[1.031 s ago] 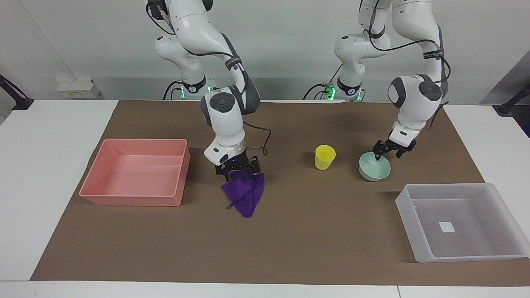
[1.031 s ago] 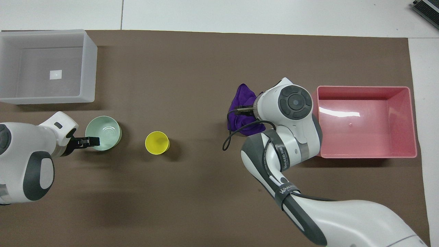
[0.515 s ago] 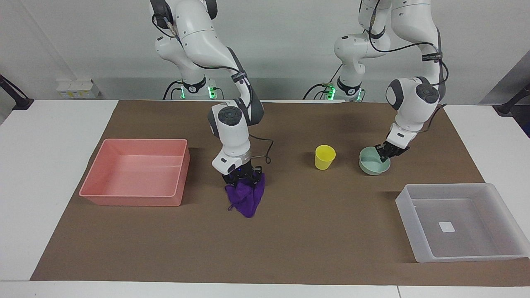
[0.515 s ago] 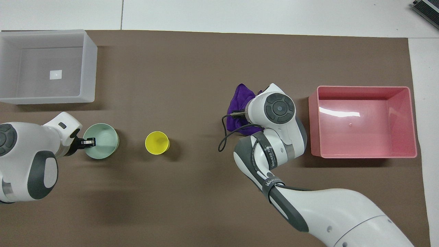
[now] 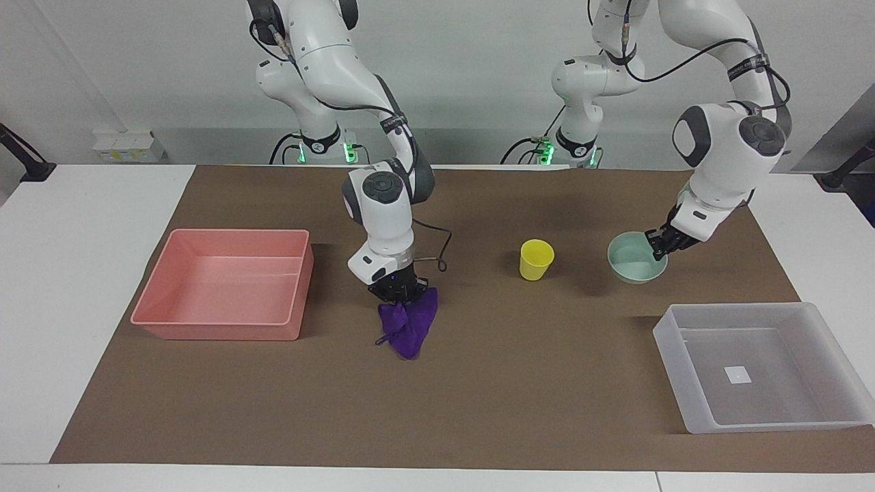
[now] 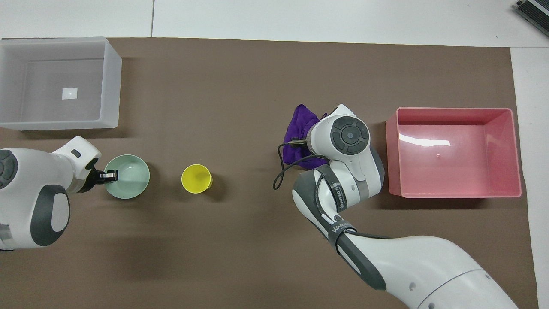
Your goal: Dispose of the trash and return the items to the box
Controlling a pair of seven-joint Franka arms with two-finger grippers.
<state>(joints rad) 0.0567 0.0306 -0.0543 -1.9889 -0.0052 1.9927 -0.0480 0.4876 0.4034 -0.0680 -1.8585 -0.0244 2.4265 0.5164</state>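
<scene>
The purple cloth lies bunched on the brown mat beside the pink bin. My right gripper is shut on its top, and its lower folds still rest on the mat. In the overhead view the right wrist covers the right part of the cloth. My left gripper is shut on the rim of the mint-green bowl, which sits slightly tilted and looks well off the mat. From above, the left gripper pinches the bowl at the edge nearest its arm. The yellow cup stands upright between bowl and cloth.
The translucent box with a white sticker sits at the left arm's end, farther from the robots than the bowl. The pink bin sits at the right arm's end. A brown mat covers the table.
Both grippers closed. The right one shut on the cloth and gathered it. The left one shut on the bowl's rim and lifted it.
</scene>
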